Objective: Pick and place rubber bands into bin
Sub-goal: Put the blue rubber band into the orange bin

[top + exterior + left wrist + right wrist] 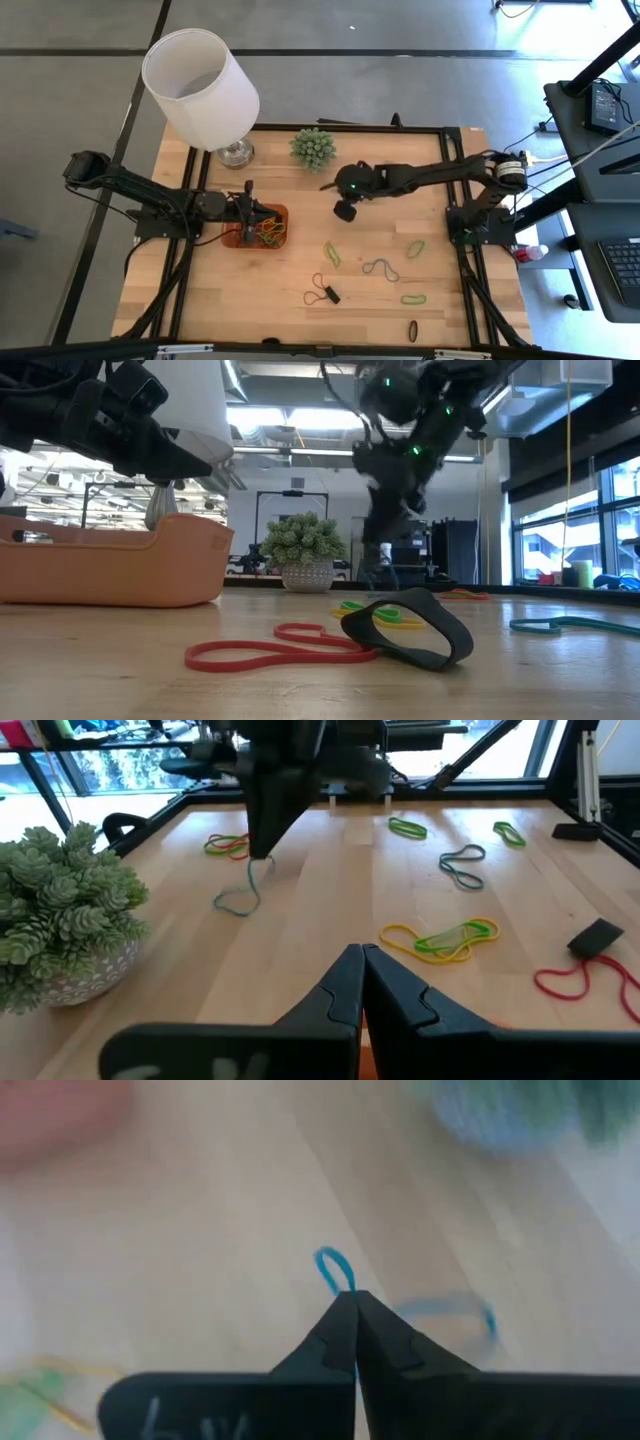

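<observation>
The orange bin (283,214) sits left of the table's middle with yellow and green rubber bands (270,233) inside. My left gripper (249,206) hovers shut over the bin's far part, holding nothing. My right gripper (345,211) is near the table's middle, raised and shut on a thin blue rubber band (243,895). More rubber bands lie on the wood: green (332,253), teal (380,268), green (415,248), green (413,298), black (413,330), and a red one by a black one (322,293). My right gripper pinches the blue band between its two fingertips (345,1320), coming from above on a slant. A small loop of the band (335,1270) sticks out past the tips. The rest (240,905) hangs slack below the fingers; whether its lower end touches the table I cannot tell.
A spiky green plant in a pot (312,148) stands at the far middle, close to my right gripper. A lamp with a large white shade (200,88) stands at the far left, behind the bin. Bare wood lies between the bin and the right gripper.
</observation>
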Tool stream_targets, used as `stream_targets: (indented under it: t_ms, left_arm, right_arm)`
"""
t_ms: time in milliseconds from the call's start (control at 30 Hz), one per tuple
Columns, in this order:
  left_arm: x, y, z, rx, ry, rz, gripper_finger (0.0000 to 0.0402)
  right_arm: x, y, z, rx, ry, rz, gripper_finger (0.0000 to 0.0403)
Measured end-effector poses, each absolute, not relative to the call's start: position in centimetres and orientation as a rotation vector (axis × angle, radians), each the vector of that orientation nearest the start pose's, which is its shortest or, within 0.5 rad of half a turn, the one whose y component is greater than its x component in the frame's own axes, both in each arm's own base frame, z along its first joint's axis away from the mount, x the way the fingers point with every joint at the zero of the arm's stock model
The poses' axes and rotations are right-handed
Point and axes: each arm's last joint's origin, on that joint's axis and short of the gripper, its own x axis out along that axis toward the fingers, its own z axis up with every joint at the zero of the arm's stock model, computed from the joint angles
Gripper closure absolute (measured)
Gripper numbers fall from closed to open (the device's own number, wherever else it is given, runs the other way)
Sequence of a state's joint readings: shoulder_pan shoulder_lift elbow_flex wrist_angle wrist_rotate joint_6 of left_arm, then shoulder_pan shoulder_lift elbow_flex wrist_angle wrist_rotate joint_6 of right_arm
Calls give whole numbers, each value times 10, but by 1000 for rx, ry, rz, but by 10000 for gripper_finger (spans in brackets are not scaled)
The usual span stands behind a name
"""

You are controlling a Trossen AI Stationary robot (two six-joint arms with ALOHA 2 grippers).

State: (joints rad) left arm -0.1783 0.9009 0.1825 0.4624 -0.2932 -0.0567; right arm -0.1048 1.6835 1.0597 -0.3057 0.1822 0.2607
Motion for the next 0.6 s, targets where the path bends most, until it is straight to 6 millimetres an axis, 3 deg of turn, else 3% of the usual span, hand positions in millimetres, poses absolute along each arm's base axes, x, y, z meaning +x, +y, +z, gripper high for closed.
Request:
stream_targets:
  t_ms: [333, 600]
  left_arm:
    - [171, -21, 170, 52, 254, 130, 395]
    - [172, -8, 174, 14, 208, 274, 396]
  right_arm:
    - [368, -8, 246, 121, 688, -250, 401]
    - [384, 7, 280, 65, 471, -176, 401]
